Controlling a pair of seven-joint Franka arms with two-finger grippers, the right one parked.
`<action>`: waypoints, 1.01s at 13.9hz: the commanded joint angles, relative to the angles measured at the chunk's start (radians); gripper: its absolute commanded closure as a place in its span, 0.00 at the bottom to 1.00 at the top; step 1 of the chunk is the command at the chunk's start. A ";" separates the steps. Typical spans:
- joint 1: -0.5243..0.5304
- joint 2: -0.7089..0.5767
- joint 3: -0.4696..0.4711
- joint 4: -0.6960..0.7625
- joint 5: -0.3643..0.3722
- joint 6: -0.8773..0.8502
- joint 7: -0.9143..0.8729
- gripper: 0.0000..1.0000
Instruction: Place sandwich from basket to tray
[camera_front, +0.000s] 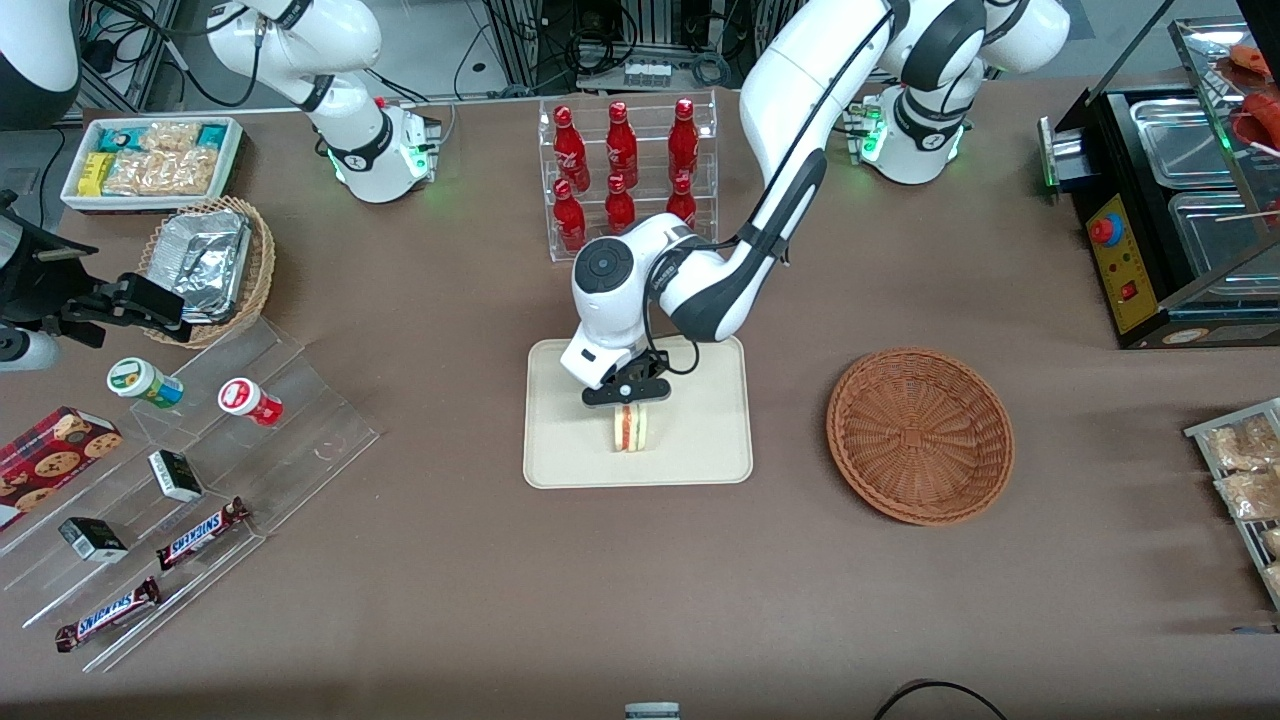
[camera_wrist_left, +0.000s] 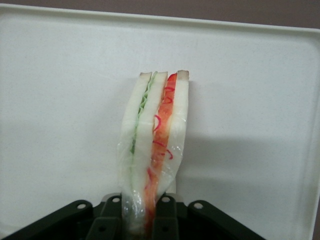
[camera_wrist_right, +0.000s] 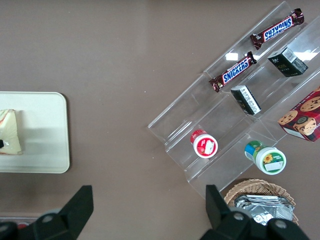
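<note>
While gripped on edge, the sandwich (camera_front: 630, 428) stands on the tray (camera_front: 700, 440), the gripper (camera_front: 627, 393) above it with fingers (camera_wrist_left: 167, 215) clamped on its bread faces, presumably for release; basket (camera_front: 920, 435) empty, toward the working arm's end of the desk (camera_front: 640, 580).

Bright, even overhead light; soft shadows, sharp focus.

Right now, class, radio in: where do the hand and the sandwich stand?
Hand over tray, shut on sandwich. Sandwich on edge, at the tray. Basket empty. Nothing in the way.
</note>
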 joint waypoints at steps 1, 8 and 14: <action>-0.013 0.018 0.015 0.032 0.016 -0.001 -0.026 0.01; 0.074 -0.207 0.019 0.032 -0.007 -0.249 -0.031 0.01; 0.295 -0.425 0.021 0.008 -0.049 -0.510 0.063 0.01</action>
